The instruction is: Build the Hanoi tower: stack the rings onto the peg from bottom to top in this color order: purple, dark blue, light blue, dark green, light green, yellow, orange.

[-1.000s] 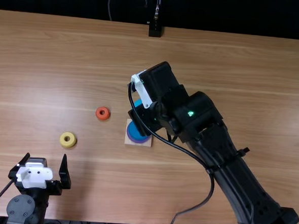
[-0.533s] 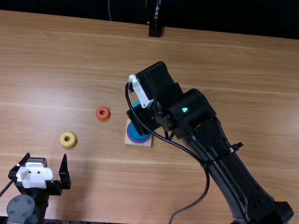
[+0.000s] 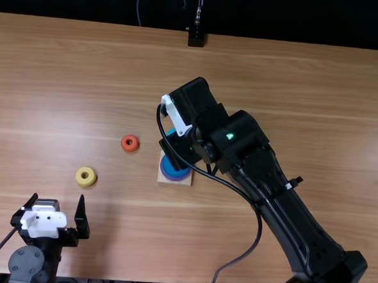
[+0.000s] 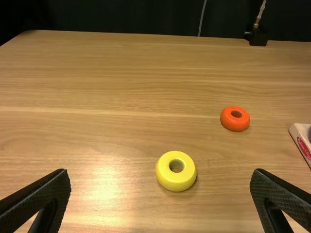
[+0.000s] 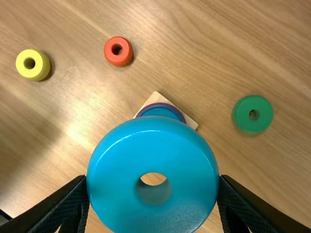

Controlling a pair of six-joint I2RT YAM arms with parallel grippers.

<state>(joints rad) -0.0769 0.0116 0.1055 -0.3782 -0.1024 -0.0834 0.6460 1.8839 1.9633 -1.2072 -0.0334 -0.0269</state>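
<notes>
Step in hand, as judged: light blue ring onto the stack, third in the order. You have the right gripper closed on the light blue ring, fingers against opposite sides of its rim. The ring is above the table, partly over the wooden base, where the dark blue ring sits on the purple ring.

Method: bring the ring's hole over the peg before you lower. Bare wood shows through the hole in the right wrist view, so you probably need a small sideways correction toward the base. Keep the ring level, descend slowly, and release once it seats on the dark blue one. Risk: a tilted or off-centre ring may catch on the peg tip and nudge the base. The wide ring masks the peg; check alignment from the top view too.

Pose: your right arm reaches diagonally inward and forward, wrist bent so the gripper points down over the base. Your left gripper is low by the near edge, fingers spread wide, holding nothing.

Remaining: yellow ring ahead of the left gripper; orange ring between it and the base; green ring on the base's other side, shade uncertain.
</notes>
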